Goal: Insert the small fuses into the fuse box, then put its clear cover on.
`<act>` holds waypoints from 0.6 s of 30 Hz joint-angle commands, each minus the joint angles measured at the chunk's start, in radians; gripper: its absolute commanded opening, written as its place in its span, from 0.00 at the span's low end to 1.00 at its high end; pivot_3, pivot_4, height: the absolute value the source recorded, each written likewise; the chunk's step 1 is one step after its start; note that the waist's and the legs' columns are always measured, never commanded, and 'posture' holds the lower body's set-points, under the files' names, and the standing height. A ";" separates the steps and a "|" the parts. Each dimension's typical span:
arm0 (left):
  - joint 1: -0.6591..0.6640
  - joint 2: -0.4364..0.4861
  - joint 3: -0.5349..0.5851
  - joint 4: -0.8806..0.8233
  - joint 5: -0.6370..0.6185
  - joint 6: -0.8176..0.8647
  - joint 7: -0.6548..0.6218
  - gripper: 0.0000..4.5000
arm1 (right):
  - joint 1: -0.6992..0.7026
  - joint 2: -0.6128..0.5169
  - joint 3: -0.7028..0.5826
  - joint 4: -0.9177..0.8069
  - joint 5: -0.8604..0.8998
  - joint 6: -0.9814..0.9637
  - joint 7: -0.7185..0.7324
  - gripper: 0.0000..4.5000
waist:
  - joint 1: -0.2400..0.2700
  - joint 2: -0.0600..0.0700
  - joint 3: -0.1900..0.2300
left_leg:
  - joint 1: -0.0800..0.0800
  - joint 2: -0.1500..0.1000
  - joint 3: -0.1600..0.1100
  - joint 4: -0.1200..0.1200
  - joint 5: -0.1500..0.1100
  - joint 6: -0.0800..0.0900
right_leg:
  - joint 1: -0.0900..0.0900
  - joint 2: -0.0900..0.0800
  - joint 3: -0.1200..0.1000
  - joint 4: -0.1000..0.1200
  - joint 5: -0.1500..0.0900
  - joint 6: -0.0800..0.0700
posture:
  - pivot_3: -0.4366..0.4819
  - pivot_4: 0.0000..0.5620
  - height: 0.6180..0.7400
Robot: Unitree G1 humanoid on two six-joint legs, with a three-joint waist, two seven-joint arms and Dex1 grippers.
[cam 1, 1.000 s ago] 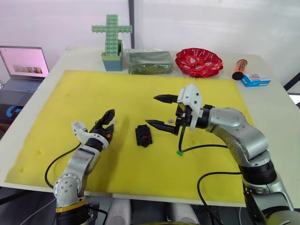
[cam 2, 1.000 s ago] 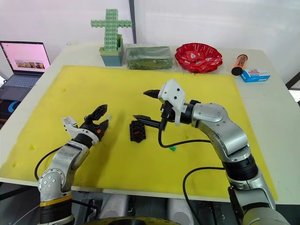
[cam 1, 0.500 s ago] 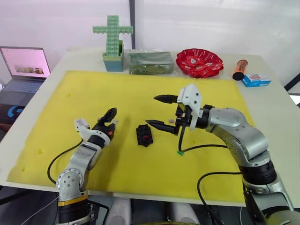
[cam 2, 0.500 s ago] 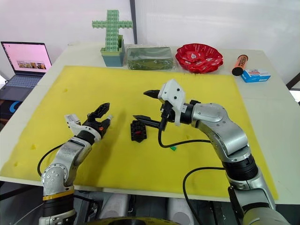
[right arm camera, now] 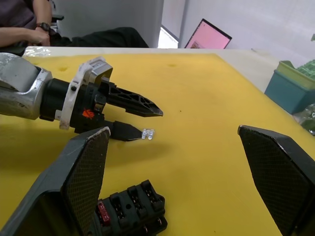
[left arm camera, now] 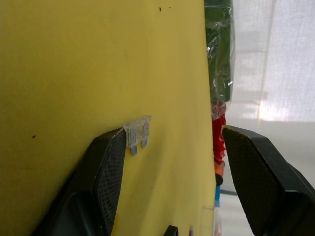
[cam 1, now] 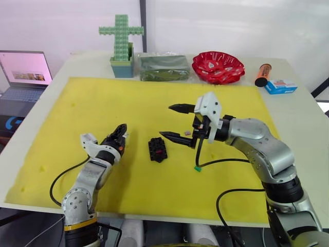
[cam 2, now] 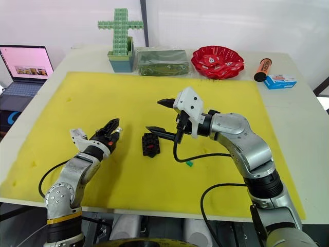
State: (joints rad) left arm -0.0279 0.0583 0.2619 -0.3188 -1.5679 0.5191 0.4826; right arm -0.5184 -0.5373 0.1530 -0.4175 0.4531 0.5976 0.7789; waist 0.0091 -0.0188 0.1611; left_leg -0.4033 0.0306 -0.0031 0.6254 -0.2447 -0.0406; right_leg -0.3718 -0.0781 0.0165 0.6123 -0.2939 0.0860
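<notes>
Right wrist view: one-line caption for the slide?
Open left claw at a whitish fuse on the yellow mat, fuse box with a red fuse seated.

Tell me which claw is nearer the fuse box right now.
Right. The right claw hangs open just beside the fuse box, its lower finger close to it. The left claw sits farther off, on the box's other side.
</notes>
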 commanded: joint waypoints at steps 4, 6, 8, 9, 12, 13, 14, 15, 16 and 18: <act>0.055 -0.006 0.017 0.079 0.062 -0.003 0.037 0.51 | 0.000 0.002 -0.006 -0.043 0.004 -0.010 0.001 1.00 | -0.001 0.001 0.000 | 0.000 -0.001 0.000 -0.002 0.000 0.000 | -0.001 0.000 0.000 0.000 0.000 0.000 | 0.48 0.27 1.00; 0.055 -0.012 0.025 0.090 0.068 -0.010 0.044 0.35 | 0.001 0.002 -0.007 -0.042 0.004 -0.010 0.001 1.00 | -0.001 0.002 -0.001 | 0.000 0.000 0.000 -0.003 0.000 0.000 | -0.001 0.001 0.000 0.000 0.000 0.000 | 0.48 0.27 1.00; 0.064 -0.011 0.027 0.098 0.078 -0.007 0.037 0.19 | 0.000 0.003 -0.008 -0.041 0.006 -0.007 0.000 1.00 | -0.003 0.004 -0.002 | 0.001 0.000 0.000 -0.003 0.000 0.000 | -0.001 0.001 0.000 0.000 0.000 0.000 | 0.48 0.27 1.00; 0.069 -0.013 0.028 0.101 0.081 -0.006 0.039 0.11 | -0.001 0.003 -0.007 -0.041 0.006 -0.007 0.001 1.00 | -0.005 0.005 -0.003 | 0.001 0.000 0.000 -0.003 0.000 0.000 | -0.001 0.001 0.000 0.000 0.000 0.000 | 0.48 0.27 1.00; 0.083 -0.015 0.037 0.112 0.091 -0.006 0.039 0.00 | -0.004 0.002 -0.007 -0.040 0.006 -0.005 0.002 1.00 | -0.011 0.008 -0.005 | 0.001 0.000 0.001 -0.003 0.000 0.000 | -0.001 0.001 0.000 0.000 0.000 0.000 | 0.48 0.27 1.00; 0.085 -0.014 0.040 0.115 0.093 -0.006 0.038 0.00 | -0.006 0.002 -0.006 -0.040 0.006 -0.005 0.002 1.00 | -0.016 0.008 -0.005 | 0.002 0.000 0.001 -0.004 0.000 0.000 | -0.001 0.001 0.000 0.000 0.000 0.000 | 0.48 0.27 1.00; 0.087 -0.011 0.045 0.120 0.096 -0.006 0.035 0.00 | -0.007 0.002 -0.006 -0.039 0.006 -0.004 0.002 1.00 | -0.020 0.009 -0.005 | 0.002 0.000 0.001 -0.004 0.000 0.000 | 0.000 0.001 0.001 0.000 0.000 0.000 | 0.48 0.27 1.00; 0.088 -0.009 0.048 0.123 0.098 -0.005 0.033 0.00 | -0.009 0.003 -0.006 -0.038 0.006 -0.004 0.002 1.00 | -0.022 0.010 -0.006 | 0.002 0.000 0.001 -0.004 0.000 0.000 | 0.000 0.001 0.001 0.000 0.000 0.000 | 0.48 0.27 1.00; 0.088 -0.007 0.053 0.123 0.098 -0.005 0.033 0.00 | -0.010 0.003 -0.006 -0.037 0.006 -0.003 0.002 1.00 | -0.024 0.010 -0.006 | 0.003 0.000 0.001 -0.004 0.000 0.000 | 0.000 0.001 0.001 0.000 0.000 0.000 | 0.48 0.27 1.00; 0.088 -0.001 0.063 0.119 0.094 -0.002 0.028 0.00 | -0.014 0.004 -0.007 -0.035 0.006 -0.001 0.002 1.00 | -0.026 0.010 -0.006 | 0.006 0.000 0.002 -0.005 0.000 0.000 | 0.002 0.003 0.002 0.000 0.000 0.000 | 0.48 0.27 1.00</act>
State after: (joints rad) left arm -0.0036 0.0533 0.2896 -0.2895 -1.5044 0.5170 0.4807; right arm -0.5150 -0.5375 0.1531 -0.4175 0.4531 0.6027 0.7812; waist -0.0167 -0.0086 0.1550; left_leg -0.3958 0.0305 -0.0016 0.6198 -0.2448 -0.0405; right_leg -0.3693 -0.0748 0.0191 0.6123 -0.2940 0.0863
